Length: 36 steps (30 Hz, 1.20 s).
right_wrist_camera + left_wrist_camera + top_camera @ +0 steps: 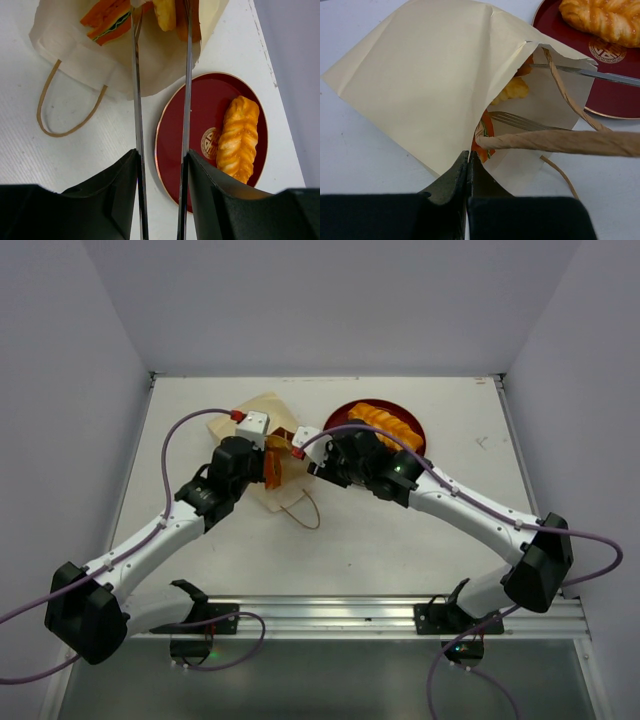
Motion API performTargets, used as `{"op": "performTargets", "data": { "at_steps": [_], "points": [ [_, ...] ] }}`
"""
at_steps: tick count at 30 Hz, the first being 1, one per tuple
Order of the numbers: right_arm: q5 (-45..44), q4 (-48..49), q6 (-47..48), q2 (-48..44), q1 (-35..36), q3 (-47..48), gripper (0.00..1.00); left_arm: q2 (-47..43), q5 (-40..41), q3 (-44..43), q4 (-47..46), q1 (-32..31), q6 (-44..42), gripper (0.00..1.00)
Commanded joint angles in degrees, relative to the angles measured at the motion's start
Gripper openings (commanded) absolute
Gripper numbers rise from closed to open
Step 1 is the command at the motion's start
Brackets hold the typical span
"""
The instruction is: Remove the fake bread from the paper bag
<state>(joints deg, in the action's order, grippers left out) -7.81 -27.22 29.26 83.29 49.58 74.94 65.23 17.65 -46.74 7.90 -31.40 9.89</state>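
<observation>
The paper bag [420, 75] lies on its side, upper left in the left wrist view, its rim pinched in the closed left gripper [468, 161] at bottom centre. The right gripper [161, 10] has its long blades inside the bag mouth, narrowly apart around a yellow bread piece [165, 15] without clearly clamping it, with a sandwich piece [106, 20] beside it. The long orange roll [239, 137] lies on the red plate [187, 115], upper right.

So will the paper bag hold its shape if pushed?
Probably not: the paper bag is thin, creased and slumped on its side. Likely light, so it may slide unless the left gripper pinching its edge holds. Its cord handle looks limp.
</observation>
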Motion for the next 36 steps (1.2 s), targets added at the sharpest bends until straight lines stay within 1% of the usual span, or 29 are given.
{"op": "performTargets", "data": {
  "at_steps": [1, 5, 7, 9, 10, 12, 13, 14, 19, 23, 29, 36],
  "points": [
    [-1.94, 2.7, 1.24, 1.35, 0.69, 3.46, 0.47, -1.95, -0.69, -2.83, -2.28, 0.55, 0.83, 0.0],
    [-2.2, 2.09, 1.15, 3.19, 0.95, 3.99, 0.46, -1.86, -1.04, -2.83, -2.36, 0.81, 1.01, 0.0],
    [-2.64, 2.09, 1.24, 4.08, 1.04, 4.25, 0.44, -1.86, -1.13, -2.83, -2.36, 0.81, 1.1, 0.0],
    [-2.91, 2.17, 1.15, 4.08, 1.04, 4.52, 0.34, -1.86, -1.04, -2.65, -2.54, 0.99, 1.18, 0.0],
    [-2.91, 2.26, 1.07, 3.73, 1.04, 4.43, 0.23, -1.86, -1.04, -2.48, -2.54, 1.07, 1.18, 0.0],
    [-2.82, 2.26, 0.98, 2.16, 1.04, 4.51, 0.12, -1.78, -1.13, -2.39, -2.63, 1.6, 1.45, 0.0],
    [-2.65, 2.09, 0.98, 1.53, 1.04, 4.6, 0.03, -1.69, -1.21, -2.3, -2.63, 1.86, 1.53, 0.0],
    [-2.47, 2.09, 0.89, 0.75, 1.04, 4.69, 0.01, -1.69, -1.56, -2.3, -2.63, 2.48, 1.88, 0.0],
    [0.51, -0.37, 0.45, -4.17, 1.04, 5.83, 0.0, -1.42, -2.88, -3.62, -1.66, 4.76, 3.73, 0.0],
    [2.36, -2.04, 0.54, -6.38, 1.04, 6.45, 0.0, -1.25, -6.12, -5.29, -1.05, 7.83, 6.1, 0.0],
    [5.52, -4.41, 0.8, -8.57, 1.04, 5.57, 0.0, 0.16, -8.68, -9.15, 0.45, 9.42, 8.39, 0.0],
    [8.86, -8.54, 1.68, -13.14, 0.95, 4.52, 0.0, 2.18, -8.68, -11.79, 1.42, 10.48, 8.92, 0.0]
  ]
}}
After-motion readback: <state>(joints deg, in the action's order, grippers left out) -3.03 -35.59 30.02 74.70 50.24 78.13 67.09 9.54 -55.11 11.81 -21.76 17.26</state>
